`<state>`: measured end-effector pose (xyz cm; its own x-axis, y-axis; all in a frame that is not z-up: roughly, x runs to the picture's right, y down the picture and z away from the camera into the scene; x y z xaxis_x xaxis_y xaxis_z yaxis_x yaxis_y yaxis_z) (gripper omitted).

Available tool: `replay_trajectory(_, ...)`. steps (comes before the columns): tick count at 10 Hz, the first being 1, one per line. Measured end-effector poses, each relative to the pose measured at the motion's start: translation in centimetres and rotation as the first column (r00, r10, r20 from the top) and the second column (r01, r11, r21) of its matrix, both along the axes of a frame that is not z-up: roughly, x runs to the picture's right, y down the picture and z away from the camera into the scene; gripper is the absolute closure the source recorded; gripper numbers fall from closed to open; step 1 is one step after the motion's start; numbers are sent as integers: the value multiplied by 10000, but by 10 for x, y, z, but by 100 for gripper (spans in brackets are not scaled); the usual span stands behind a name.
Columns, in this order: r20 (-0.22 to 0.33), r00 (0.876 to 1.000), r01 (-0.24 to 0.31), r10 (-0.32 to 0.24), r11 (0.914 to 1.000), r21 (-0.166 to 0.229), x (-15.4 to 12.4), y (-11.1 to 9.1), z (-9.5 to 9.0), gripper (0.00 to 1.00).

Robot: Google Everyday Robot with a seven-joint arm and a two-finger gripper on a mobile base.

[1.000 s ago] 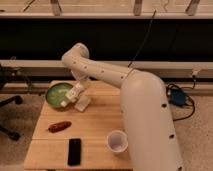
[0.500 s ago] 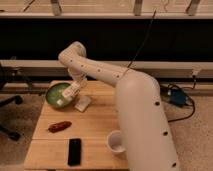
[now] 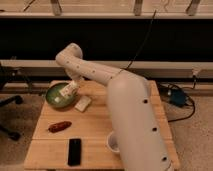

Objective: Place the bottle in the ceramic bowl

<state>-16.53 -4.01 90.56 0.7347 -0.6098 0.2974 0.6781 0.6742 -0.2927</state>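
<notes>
While a large white robot arm (image 3: 125,95) is reaching across a wooden tabletop (image 3: 95,120), its jaws (image 3: 70,90) are hovering over the near right edge of a round green ceramic bowl (image 3: 59,96), which is sitting at the far left corner of the tabletop. A small white bottle (image 3: 67,92) is tilting between the jaws, its lower end pointing down into the bowl's lighter green inside; the jaws appear to be clamped on the bottle, and whether the bottle is touching the bowl cannot be told. Just beside the bowl, to its right, a short plain white block (image 3: 83,104) is lying flat on the wood. Nearer to me than the bowl, a reddish-brown oblong object (image 3: 59,126) is resting on the tabletop. Nearer still, close to the front edge, a black phone (image 3: 74,150) is lying flat. Well to the right of the bowl and toward the front, a white cup (image 3: 113,142) is standing partly hidden behind the arm's thick body.
</notes>
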Motion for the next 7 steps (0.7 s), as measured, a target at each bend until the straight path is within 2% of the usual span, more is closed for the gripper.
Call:
replay_trajectory(1,-254,9995,-193,196,9997,147,-1,-2,7,97)
replay_trajectory(2,-390,9990,-205,214,9995,237,-5,-2,10,89)
replay_trajectory(5,-565,9984,48,-22,9989,457,-26,-1,14,59)
replay_trajectory(7,-506,9983,318,-297,9986,412,-40,4,17,40)
